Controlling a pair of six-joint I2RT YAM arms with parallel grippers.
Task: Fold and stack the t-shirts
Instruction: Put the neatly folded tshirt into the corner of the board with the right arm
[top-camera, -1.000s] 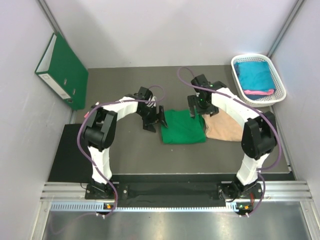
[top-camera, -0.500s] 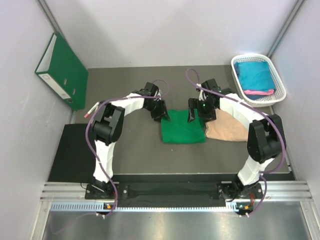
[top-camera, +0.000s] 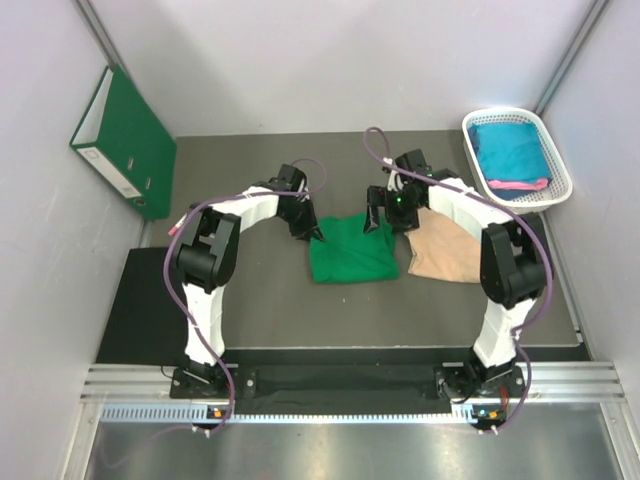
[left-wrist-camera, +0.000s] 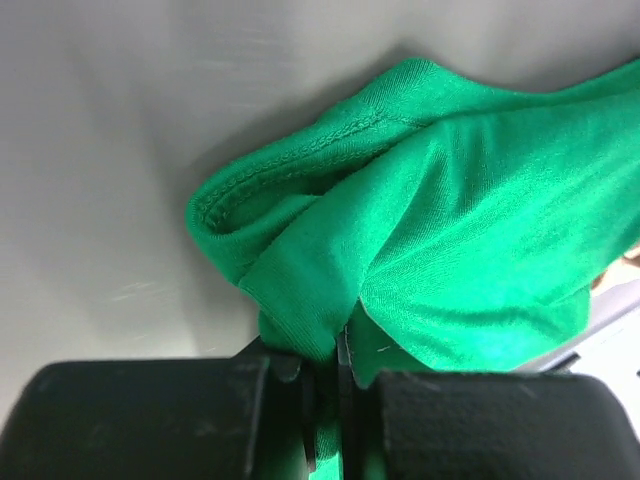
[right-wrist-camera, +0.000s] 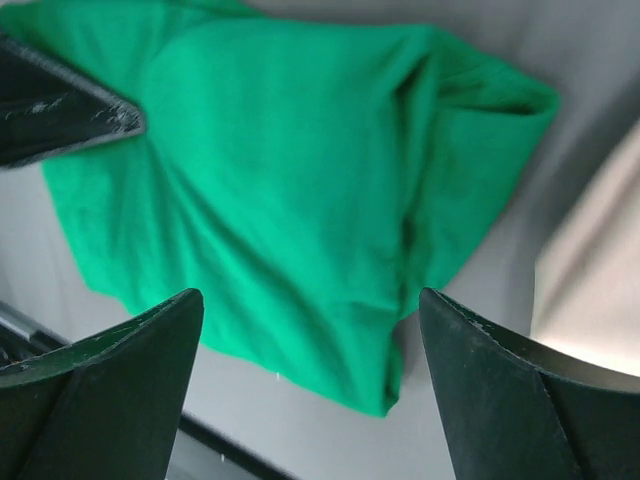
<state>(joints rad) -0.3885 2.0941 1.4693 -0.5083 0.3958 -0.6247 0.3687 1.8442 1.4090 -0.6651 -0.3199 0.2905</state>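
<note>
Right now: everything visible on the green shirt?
Bright green t-shirt, soft knit, stitched hem, folded into a rumpled rough square, flat on the grey table between the arms. Left hand is shut on its far-left corner, bunching it. Right hand hangs open over the far-right corner, not gripping. Tan cloth lies just to its right.
</note>
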